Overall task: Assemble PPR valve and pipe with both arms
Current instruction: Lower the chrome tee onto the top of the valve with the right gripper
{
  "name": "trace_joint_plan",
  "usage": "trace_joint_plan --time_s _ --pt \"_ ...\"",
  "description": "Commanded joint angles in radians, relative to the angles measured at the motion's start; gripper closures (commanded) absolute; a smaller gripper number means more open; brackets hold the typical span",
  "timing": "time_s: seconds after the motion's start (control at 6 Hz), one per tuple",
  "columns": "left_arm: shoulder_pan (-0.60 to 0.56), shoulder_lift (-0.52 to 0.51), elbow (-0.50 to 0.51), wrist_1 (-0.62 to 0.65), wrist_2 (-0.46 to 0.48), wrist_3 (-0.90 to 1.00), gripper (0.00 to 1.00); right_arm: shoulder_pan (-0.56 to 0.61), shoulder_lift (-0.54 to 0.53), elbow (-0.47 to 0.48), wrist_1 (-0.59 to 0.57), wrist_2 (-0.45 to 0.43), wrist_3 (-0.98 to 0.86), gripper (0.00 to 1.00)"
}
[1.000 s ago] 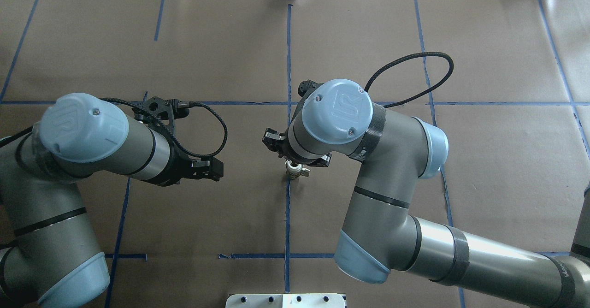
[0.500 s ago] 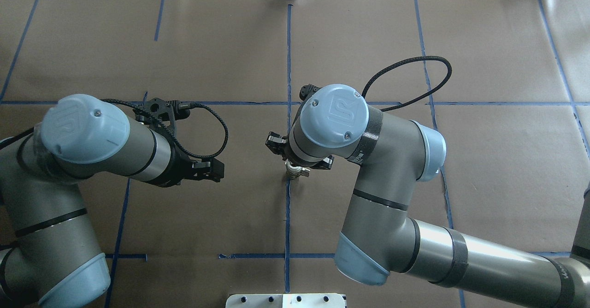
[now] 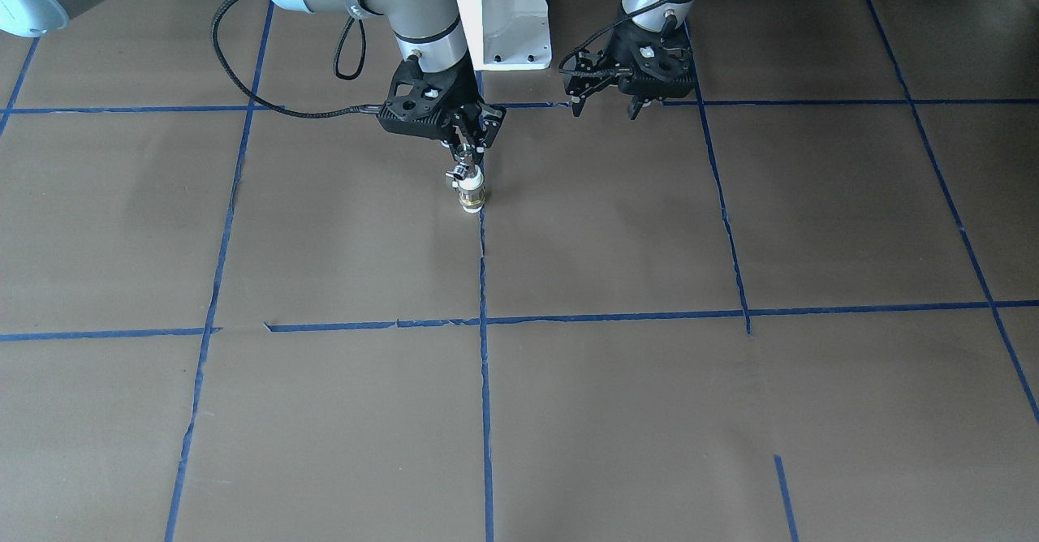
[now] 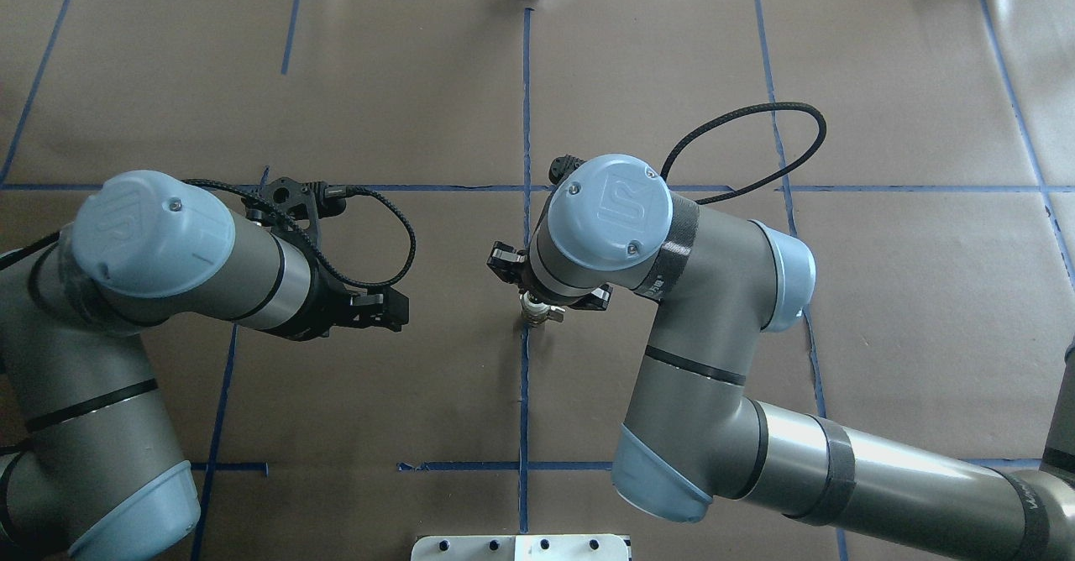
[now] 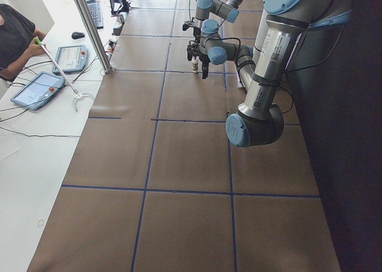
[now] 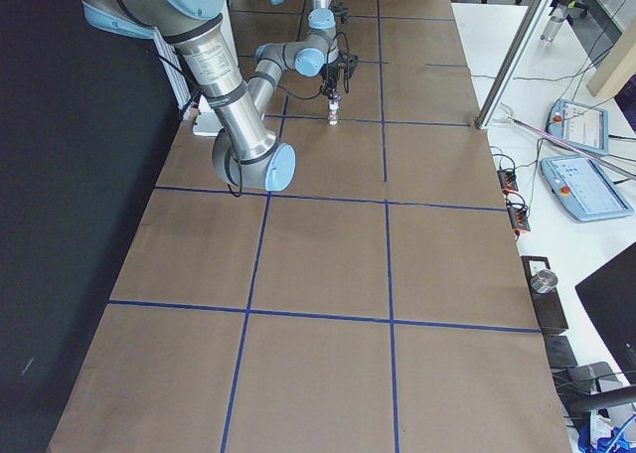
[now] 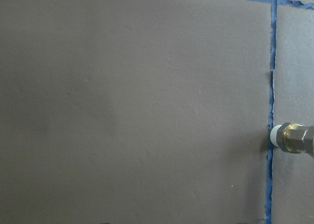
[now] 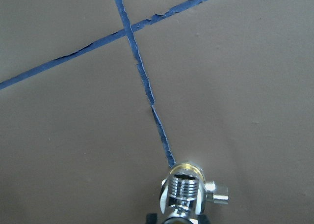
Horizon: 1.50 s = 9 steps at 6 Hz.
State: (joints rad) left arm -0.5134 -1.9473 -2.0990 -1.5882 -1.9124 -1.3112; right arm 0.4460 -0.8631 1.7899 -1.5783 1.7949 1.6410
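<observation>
Beneath both claws lies the table (image 4: 882, 292), papered in brown and ruled with blue tape (image 3: 484, 266). The right arm (image 4: 714, 359) bends over the middle with its wrist pointing straight down. The left arm (image 4: 101, 410) points its wrist down too, off to one side. The left claw (image 3: 605, 106) hangs with its fingers apart and nothing between them, well apart from the work and aimed down at the table. The right claw (image 3: 463, 151) has its fingers drawn together on the pipe (image 3: 458, 173) — the small silver fitting right at its tips, with a stub branching sideways. In the right wrist view the pipe's threaded section shows just ahead of the fingertips, with a brass rim right beyond it. Directly below the pipe and touching it is the PPR valve (image 3: 472, 196), upright over a tape line. I cannot tell whether its lower white end bears on the paper or hangs just clear.

The step in hand looks to be seating the pipe onto the valve's upper end. The next move probably calls for the right claw to open and let go of the pipe.

A "UR" emblem (image 4: 620, 196) marks the blue cap above the right claw. Small print on the black band beside it is too fine to read.
</observation>
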Motion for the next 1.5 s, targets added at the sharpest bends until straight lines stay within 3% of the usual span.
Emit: trace_joint_plan --time_s 0.0,0.33,0.5,0.67,0.83,1.0,1.17,1.33 --pt "0.001 0.001 -0.001 0.001 0.0 0.0 0.11 -0.006 -0.001 -0.003 0.001 0.0 0.0 0.99" --pt "0.0 0.001 0.001 -0.001 0.0 0.001 0.11 -0.012 -0.001 -0.006 0.003 0.0 0.0 0.98" --pt "0.0 0.001 -0.001 -0.001 0.0 0.001 0.11 -0.012 0.004 -0.012 0.004 0.0 0.0 0.92" --pt "0.001 0.001 -0.002 -0.001 0.0 0.0 0.11 -0.012 -0.001 -0.015 0.006 0.001 -0.01 0.46" --pt "0.0 -0.001 -0.003 -0.001 0.0 0.0 0.11 -0.012 0.001 -0.015 0.006 0.001 -0.01 0.2" --pt "0.001 -0.001 -0.003 -0.001 0.0 0.001 0.11 -0.012 0.001 -0.017 0.006 0.001 -0.012 0.15" --pt "0.0 -0.001 -0.003 -0.001 0.0 0.001 0.11 -0.009 0.001 -0.001 0.004 0.001 -0.01 0.01" --pt "-0.005 0.002 -0.004 -0.001 -0.002 0.004 0.11 0.015 -0.051 0.096 0.001 0.011 -0.012 0.0"
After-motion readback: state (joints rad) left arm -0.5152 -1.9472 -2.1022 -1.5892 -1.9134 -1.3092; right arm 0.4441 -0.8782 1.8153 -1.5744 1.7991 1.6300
